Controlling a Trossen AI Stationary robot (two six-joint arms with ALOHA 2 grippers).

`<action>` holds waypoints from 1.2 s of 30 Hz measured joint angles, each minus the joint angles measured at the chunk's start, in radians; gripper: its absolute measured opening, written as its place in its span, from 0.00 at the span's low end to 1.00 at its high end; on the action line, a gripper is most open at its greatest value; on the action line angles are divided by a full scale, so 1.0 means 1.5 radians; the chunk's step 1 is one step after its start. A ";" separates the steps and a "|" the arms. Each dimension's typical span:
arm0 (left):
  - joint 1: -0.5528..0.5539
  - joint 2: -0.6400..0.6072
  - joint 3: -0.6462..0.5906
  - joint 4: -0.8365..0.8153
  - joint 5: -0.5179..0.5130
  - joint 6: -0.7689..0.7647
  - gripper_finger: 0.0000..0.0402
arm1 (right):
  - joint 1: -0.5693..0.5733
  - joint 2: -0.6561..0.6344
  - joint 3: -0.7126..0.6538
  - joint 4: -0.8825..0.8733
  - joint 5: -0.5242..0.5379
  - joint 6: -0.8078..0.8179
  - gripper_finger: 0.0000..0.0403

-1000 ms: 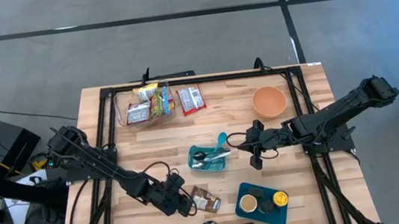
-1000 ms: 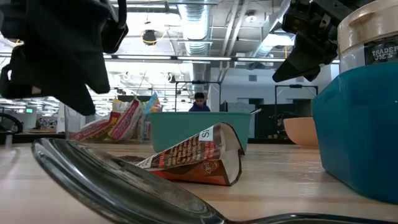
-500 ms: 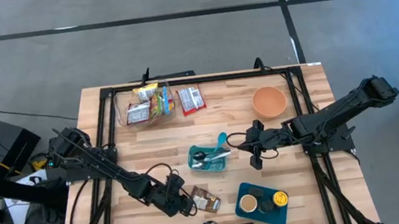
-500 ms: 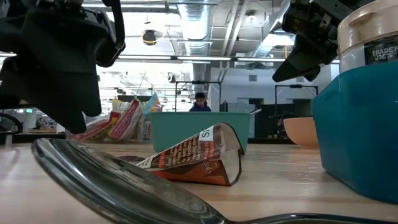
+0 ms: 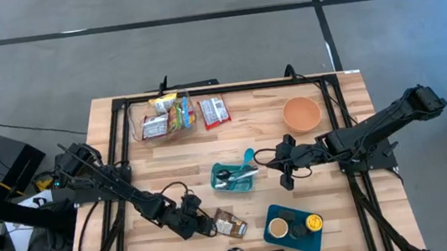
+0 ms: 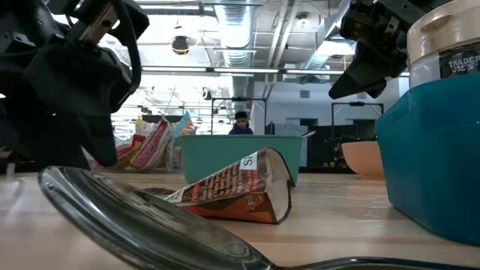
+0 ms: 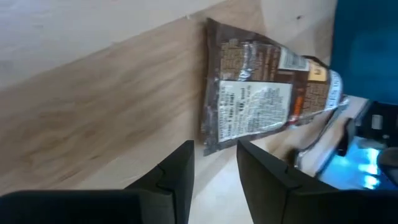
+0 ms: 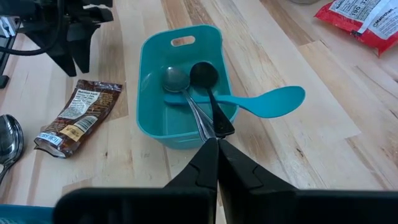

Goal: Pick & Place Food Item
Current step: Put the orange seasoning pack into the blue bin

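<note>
Brown snack packet flat, just beyond left gripper

- High view looked straight down over the whole table.
- Low view sat at tabletop level, facing the room.
- Both wrist views showed the brown packet close.

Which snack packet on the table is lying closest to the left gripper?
The brown packet near the front edge, alone just ahead of the left gripper. The red packet and the packets in the clear bin sit far off at the back.
</note>
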 joint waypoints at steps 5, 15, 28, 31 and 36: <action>0.000 0.000 -0.003 0.009 0.001 0.001 0.29 | 0.000 0.000 0.000 0.000 0.000 0.000 0.00; -0.004 0.000 -0.003 0.012 0.015 0.001 0.29 | 0.000 0.000 0.000 0.000 0.000 0.000 0.00; -0.003 0.005 -0.003 0.017 0.017 0.000 0.28 | 0.000 0.000 0.000 0.000 0.000 0.001 0.00; -0.003 0.020 -0.004 0.031 0.024 -0.002 0.28 | 0.000 0.000 0.000 0.000 0.000 0.011 0.00; -0.003 0.052 -0.002 0.085 0.037 -0.002 0.28 | 0.000 0.000 0.000 -0.002 -0.001 0.017 0.00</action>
